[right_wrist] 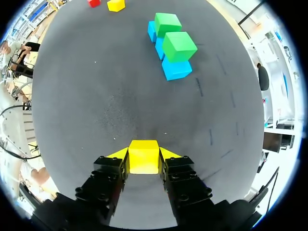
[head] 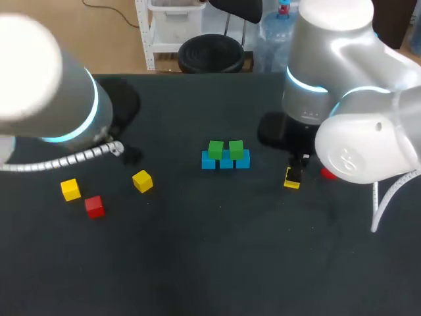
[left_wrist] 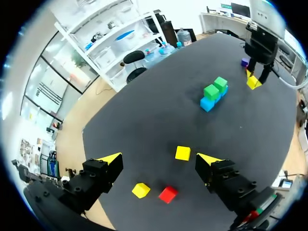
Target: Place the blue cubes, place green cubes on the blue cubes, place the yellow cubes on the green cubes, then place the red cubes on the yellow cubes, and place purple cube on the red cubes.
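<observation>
My right gripper (right_wrist: 143, 153) is clamped on a smooth, sharp-edged yellow cube (right_wrist: 143, 162), well apart from the blue cubes (head: 225, 162) carrying two green cubes (head: 216, 149). My left gripper (left_wrist: 159, 159) hangs spread wide over the matte dark table (left_wrist: 144, 120).

Robotics lab, manipulation test cell. Evidence: two grey multi-joint arms, left arm (head: 46, 85) and right arm (head: 348, 112), each with a lit cyan joint ring, flank one matte black counter (head: 210, 263). The props on it are plain colour-coded blocks: blue cubes (head: 225, 161), green cubes (head: 216, 149), yellow cubes (head: 142, 180), red cubes (head: 95, 206).
</observation>
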Robot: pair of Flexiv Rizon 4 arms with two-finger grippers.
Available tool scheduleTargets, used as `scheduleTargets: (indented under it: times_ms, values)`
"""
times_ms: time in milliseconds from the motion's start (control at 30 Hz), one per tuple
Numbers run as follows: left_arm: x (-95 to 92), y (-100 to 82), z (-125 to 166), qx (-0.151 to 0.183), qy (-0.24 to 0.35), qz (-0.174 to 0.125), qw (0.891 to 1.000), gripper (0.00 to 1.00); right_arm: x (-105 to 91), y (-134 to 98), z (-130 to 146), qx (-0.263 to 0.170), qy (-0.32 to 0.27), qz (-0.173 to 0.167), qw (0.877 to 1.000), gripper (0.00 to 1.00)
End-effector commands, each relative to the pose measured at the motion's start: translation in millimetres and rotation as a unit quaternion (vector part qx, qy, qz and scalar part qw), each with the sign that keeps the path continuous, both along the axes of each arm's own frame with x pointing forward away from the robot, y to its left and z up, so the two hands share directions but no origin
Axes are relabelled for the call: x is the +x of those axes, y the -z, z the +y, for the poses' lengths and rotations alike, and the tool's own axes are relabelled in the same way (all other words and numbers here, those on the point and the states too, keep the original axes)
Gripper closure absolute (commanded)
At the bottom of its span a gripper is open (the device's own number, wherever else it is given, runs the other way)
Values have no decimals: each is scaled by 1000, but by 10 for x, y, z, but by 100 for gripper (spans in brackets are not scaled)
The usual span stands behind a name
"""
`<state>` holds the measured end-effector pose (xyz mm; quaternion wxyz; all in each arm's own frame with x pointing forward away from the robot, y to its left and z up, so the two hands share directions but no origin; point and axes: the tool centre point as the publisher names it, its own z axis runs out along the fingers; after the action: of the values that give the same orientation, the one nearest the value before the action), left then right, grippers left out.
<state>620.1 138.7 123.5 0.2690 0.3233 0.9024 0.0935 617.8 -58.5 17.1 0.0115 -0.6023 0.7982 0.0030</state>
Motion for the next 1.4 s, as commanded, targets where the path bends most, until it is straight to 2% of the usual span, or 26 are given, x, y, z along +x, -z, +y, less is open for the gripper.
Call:
scheduleTargets:
  times_ms: [33,100,200,300,800,833,867,900,967,1000,1033,1067,1100,1200,1333,1400]
  values:
    - [-117,175,-4,4,-33,-33,999,0,-39,-15,-7,3,-2,-1,1000,100]
    - [-123,215,28,4,-43,-36,998,0,-46,-21,7,3,-5,-1,1000,100]
    - [-81,270,46,12,-37,-16,999,0,-46,-33,17,4,-7,-2,1000,100]
    - [-32,223,25,23,-20,-14,999,0,-45,-35,19,3,-8,-2,1000,100]
    - [-32,223,25,23,-20,-14,999,0,-18,-6,13,6,-3,-2,1000,100]
    - [98,193,29,-4,-61,-43,997,0,-18,-6,13,6,-3,-2,1000,100]
    - [162,135,-1,7,-48,-69,996,0,-18,-6,13,6,-4,-2,1000,100]
    - [224,28,1,-33,-54,-68,996,0,-19,-5,12,5,-5,-2,1000,100]
    - [324,-180,30,-28,-65,-98,993,0,-26,-6,-10,5,-4,-3,1000,100]
    - [368,-292,70,-47,-72,-107,991,0,-28,-9,-22,5,-3,-3,1000,100]
    - [397,-378,114,-44,-74,-111,990,0,-27,-13,-36,4,-1,-4,1000,100]
    - [412,-469,168,-45,-80,-127,988,0,-24,-17,-48,5,0,-4,1000,100]
    - [410,-575,237,-55,-85,-139,985,0,-21,-21,-58,5,1,-4,1000,100]
    - [356,-767,459,-56,-96,-161,981,0,-19,-44,-85,6,5,-7,1000,100]
    - [178,-983,824,-71,-116,-195,971,0,-20,-44,-113,7,7,-8,1000,100]
    - [86,-1074,1014,-69,-131,-216,965,0,-19,-29,-124,7,8,-8,1000,100]
